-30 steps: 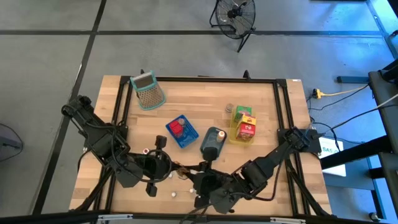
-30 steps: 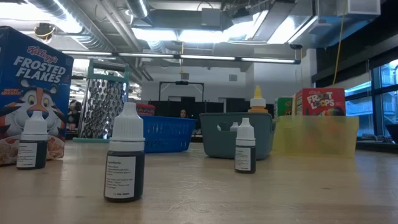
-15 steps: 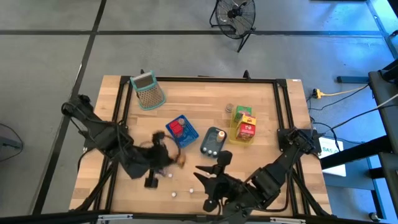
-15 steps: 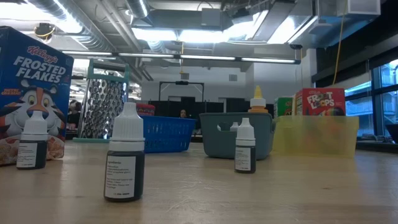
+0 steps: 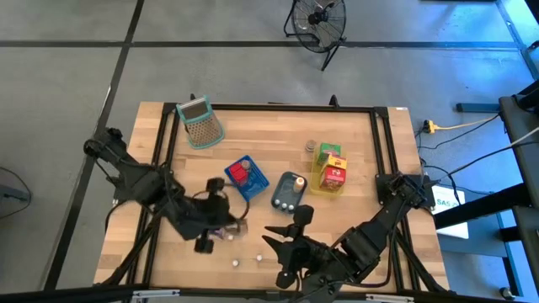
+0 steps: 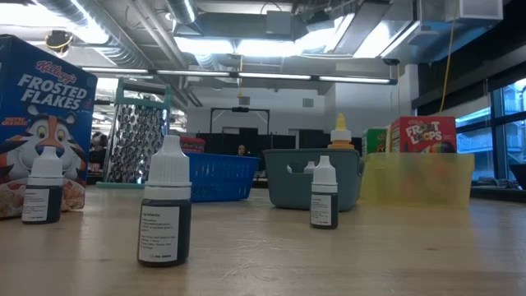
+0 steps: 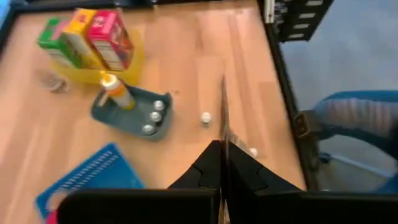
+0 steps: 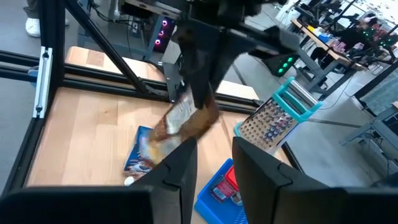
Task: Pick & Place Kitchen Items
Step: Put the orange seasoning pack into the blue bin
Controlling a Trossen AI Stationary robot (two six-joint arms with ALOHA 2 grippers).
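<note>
A brown-and-white packet (image 8: 180, 121) hangs in the air near the table's front middle, and my left gripper (image 5: 229, 220) is shut on it. In the left wrist view the packet shows edge-on as a thin strip (image 7: 224, 115). My right gripper (image 5: 271, 239) stands a little to the packet's right, open, and its fingers (image 8: 180, 168) have nothing between them. Small white-capped bottles (image 5: 237, 262) stand loose on the table near the front edge. My left gripper pinches the packet's upper end (image 8: 200, 107) between its two fingers (image 8: 198, 68). They come slanting down from the table's left. The packet hangs tilted below them, lifted clear of the table.
Behind the grippers stand a blue basket (image 5: 246, 177) with a red box, a grey-teal tray (image 5: 288, 191) holding little bottles, and a yellow tray (image 5: 328, 172) with boxes. A grater (image 5: 200, 124) stands at the far left. A cereal box (image 6: 41, 115) stands at the near left.
My right gripper has drawn back from the packet toward the table's right. My left gripper has turned its wrist and shifted a little, carrying the packet, which stays clear of the table.
</note>
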